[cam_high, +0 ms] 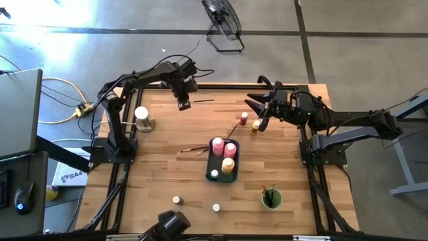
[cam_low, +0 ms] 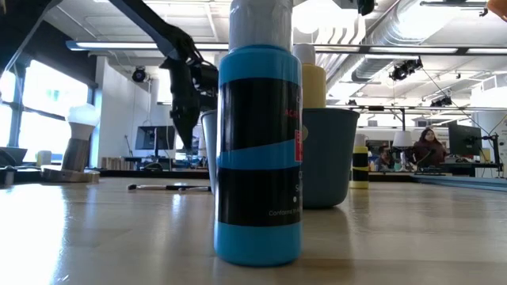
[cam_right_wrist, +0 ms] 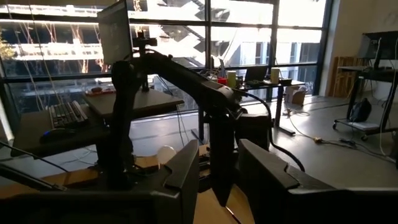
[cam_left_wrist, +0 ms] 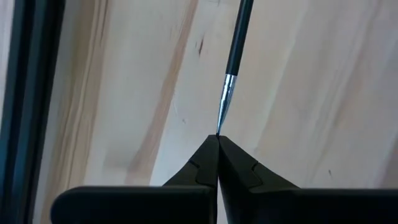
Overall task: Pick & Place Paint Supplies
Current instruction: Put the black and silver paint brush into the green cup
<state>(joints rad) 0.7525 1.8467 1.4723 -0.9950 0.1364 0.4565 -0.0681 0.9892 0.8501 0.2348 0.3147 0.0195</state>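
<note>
While near the far edge | left pincer (cam_high: 184,104) closed on paintbrush (cam_left_wrist: 231,68) | right pincer (cam_high: 256,105) parted, empty.

in the low view the blue bottle (cam_low: 259,150) is cut off at the top and hides most of the tray (cam_low: 329,154) behind it. the brush (cam_left_wrist: 234,56) is cut off in the left wrist view.

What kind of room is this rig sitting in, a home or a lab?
Most likely an open-plan lab or workshop office: exposed ceiling ducts overhead, a person seated at desks with monitors behind the table, a floor fan on bare concrete, and tall windows.
</note>
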